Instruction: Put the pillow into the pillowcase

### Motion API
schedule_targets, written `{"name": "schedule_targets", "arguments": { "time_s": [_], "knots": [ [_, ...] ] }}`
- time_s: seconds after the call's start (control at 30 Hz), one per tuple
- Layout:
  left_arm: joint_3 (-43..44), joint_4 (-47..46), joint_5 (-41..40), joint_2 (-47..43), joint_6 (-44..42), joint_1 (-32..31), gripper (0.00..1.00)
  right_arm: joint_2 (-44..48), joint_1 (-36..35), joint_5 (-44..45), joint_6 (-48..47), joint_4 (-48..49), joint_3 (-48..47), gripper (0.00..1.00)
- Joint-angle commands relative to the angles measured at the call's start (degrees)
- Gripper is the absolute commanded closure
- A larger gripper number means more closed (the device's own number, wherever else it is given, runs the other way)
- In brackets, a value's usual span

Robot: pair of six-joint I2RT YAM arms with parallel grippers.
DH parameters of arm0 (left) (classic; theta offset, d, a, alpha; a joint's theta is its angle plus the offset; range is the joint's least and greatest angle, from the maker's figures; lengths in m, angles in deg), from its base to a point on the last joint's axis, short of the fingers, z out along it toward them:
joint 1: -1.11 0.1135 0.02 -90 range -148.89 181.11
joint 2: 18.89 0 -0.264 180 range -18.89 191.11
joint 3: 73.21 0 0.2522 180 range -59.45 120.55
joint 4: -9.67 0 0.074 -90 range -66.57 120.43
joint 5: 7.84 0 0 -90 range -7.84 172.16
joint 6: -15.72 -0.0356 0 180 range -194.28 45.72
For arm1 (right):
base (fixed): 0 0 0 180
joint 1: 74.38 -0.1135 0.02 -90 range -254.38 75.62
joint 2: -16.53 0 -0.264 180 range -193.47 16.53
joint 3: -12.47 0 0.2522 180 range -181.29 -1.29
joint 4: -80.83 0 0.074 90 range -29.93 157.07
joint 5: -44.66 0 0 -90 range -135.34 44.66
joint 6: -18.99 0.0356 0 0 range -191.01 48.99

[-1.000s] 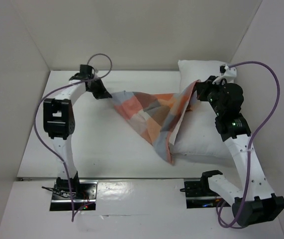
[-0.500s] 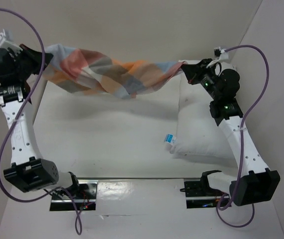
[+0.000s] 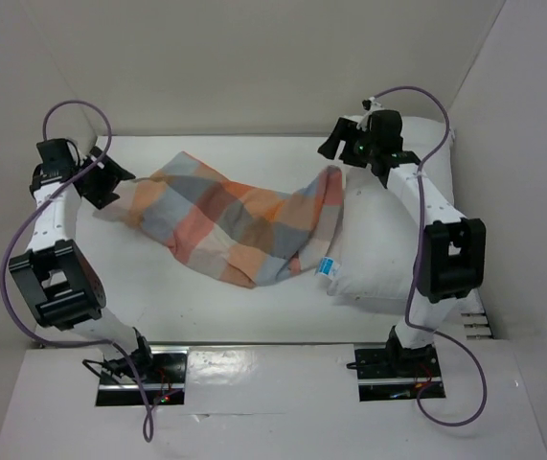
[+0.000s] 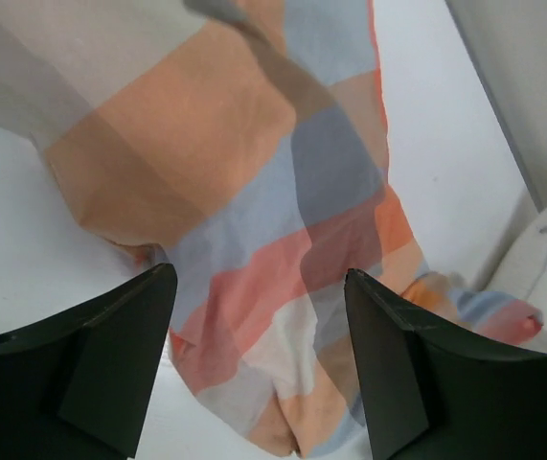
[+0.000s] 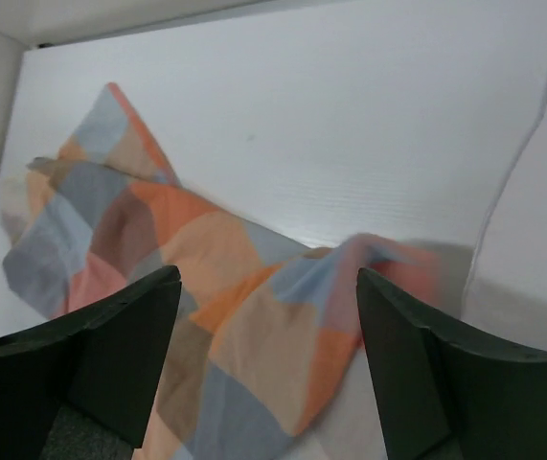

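Left arm [image 3: 57,287] bends up from its near base to the far left, left gripper [image 3: 115,182] pointing right, jaws spread wide; right arm [image 3: 450,254] reaches far right, right gripper [image 3: 335,146] pointing left, jaws spread wide

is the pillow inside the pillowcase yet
No, the pillowcase lies crumpled beside the pillow, with only one end up against it.
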Motion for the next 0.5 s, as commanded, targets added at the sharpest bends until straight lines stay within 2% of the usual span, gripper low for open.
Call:
{"name": "schedule_targets", "arguments": {
  "time_s": [0.0,0.03,0.1,0.17,0.2,0.23,0.27,0.3,0.33,0.37,0.43,0.47],
  "knots": [
    [7.0,-1.6,-6.1,-6.3,-4.2,-4.1,0.18,0.1,-0.5,5.6,-0.6,-9.5,-5.1,0.18],
    [7.5,-1.6,-6.8,-6.9,-6.9,-5.1,0.28,2.1,-1.6,8.8,0.1,-7.7,-3.6,0.18],
    [7.5,-1.6,-5.3,-7.4,-8.8,-8.6,0.39,8.6,-3.1,12.3,0.1,-2.9,2.6,0.18],
    [7.5,-0.1,-2.2,-7.4,-11.5,-12.3,0.49,11.2,-4.9,14.3,-0.4,-2.9,5.7,0.25],
    [6.8,0.8,-2.2,-7.4,-12.2,-14.7,0.54,11.9,-5.6,14.3,-0.4,-4.5,5.7,0.29],
    [6.2,2.2,-2.2,-6.7,-12.2,-20.5,0.57,12.6,-6.4,14.3,-1.0,-6.0,6.5,0.42],
    [3.7,2.2,-2.2,-6.2,-12.3,-23.6,0.58,12.6,-8.6,13.6,-2.1,-7.1,7.0,0.44],
    [2.2,2.2,-2.2,-6.2,-11.5,-26.6,0.58,13.3,-9.8,13.6,-2.1,-8.1,8.9,0.48],
    [0.5,1.1,-2.2,-5.7,-10.5,-31.8,0.58,13.3,-11.0,13.6,-2.1,-9.7,10.2,0.53],
    [-2.9,-1.6,-2.2,-5.7,-9.5,-34.3,0.56,13.9,-11.8,13.6,-2.1,-9.7,11.7,0.61],
    [-5.4,-4.3,-0.9,-4.1,-6.8,-40.0,0.46,15.0,-12.5,12.8,0.1,-11.2,16.3,0.61],
    [-5.9,-4.3,-0.9,-3.0,-6.1,-41.8,0.33,15.7,-12.5,12.8,1.1,-11.2,17.7,0.61]
  ]
}}
